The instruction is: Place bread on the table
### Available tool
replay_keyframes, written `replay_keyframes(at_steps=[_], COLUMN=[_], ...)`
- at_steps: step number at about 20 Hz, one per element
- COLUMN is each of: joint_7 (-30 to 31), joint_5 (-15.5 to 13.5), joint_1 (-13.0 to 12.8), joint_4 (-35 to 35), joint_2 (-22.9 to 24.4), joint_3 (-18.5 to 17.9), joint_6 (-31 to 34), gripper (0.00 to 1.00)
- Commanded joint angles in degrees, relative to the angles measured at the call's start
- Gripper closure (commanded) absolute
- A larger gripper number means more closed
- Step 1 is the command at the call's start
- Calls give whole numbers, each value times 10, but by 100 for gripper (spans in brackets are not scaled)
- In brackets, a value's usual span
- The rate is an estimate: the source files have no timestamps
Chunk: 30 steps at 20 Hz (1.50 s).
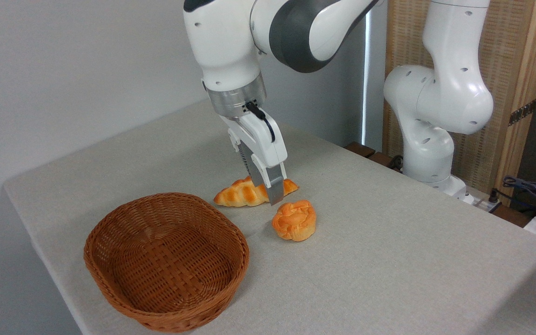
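The bread, a small knotted orange-golden bun, rests on the light grey-beige table just right of centre. My gripper hangs just above the table, up and to the left of the bun and apart from it. Its fingers point down in front of the braided loaf and look slightly apart, with nothing between them. The bun is free on the cloth, and no finger touches it.
A longer, paler braided loaf lies on the table behind the gripper. An empty brown wicker basket stands at the front left. The robot's white base stands at the table's far right edge, with cables beyond it.
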State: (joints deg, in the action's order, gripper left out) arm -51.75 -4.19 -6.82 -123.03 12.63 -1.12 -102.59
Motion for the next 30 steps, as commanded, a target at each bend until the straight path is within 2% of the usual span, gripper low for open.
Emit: replay_keyframes(at_steps=[1, 6, 9, 12, 15, 19, 30], joint_7=[4, 9, 19, 71, 111, 113, 104], joint_5=[8, 8, 8, 22, 27, 18, 25], joint_1=[-3, -3, -2, -1, -1, -1, 3], joint_4=[59, 148, 209, 292, 339, 353, 353], joint_2=[5, -8, -40, -94, -125, -141, -151], joint_3=[-6, -17, -19, -20, -20, -16, -20], joint_6=[2, 2, 33, 83, 96, 130, 128], gripper=[0, 0, 0, 0, 0, 0, 0])
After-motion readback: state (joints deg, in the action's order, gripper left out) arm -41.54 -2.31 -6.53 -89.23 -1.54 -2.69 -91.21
